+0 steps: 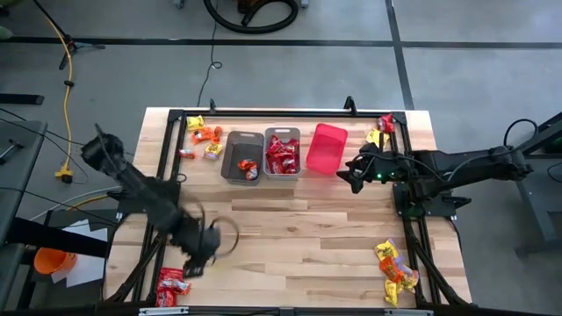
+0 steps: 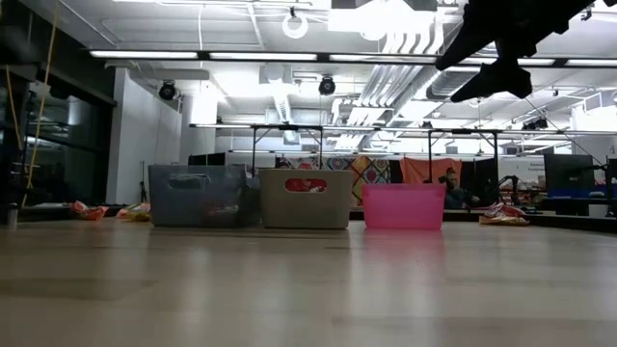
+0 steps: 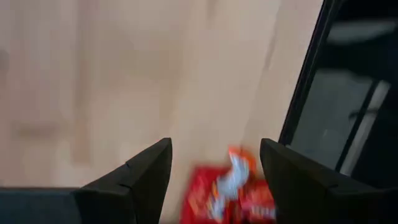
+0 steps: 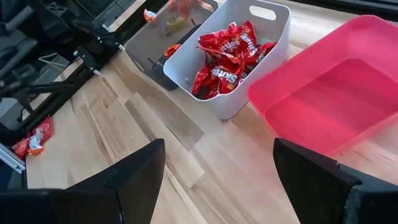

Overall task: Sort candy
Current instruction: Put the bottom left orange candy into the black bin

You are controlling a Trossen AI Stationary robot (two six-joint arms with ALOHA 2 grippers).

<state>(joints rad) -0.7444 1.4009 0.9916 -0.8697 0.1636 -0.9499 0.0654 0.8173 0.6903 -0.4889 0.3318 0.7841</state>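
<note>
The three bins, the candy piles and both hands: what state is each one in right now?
Brown bin: upright, a few candies inside.
Grey bin: upright, full of red candy.
Pink bin: upright, empty.
Red candy: loose on the table's near left corner.
Left hand: open, above that red candy.
Right hand: open, empty, raised beside the pink bin.

white lettering on the red candy packets [image 4: 227, 59] reads "Skittles".

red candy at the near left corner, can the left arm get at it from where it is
Probably yes. The left gripper hangs open just above the red candy, which shows between its fingers in the left wrist view. Nothing lies between them; the black table frame runs close beside.
</note>
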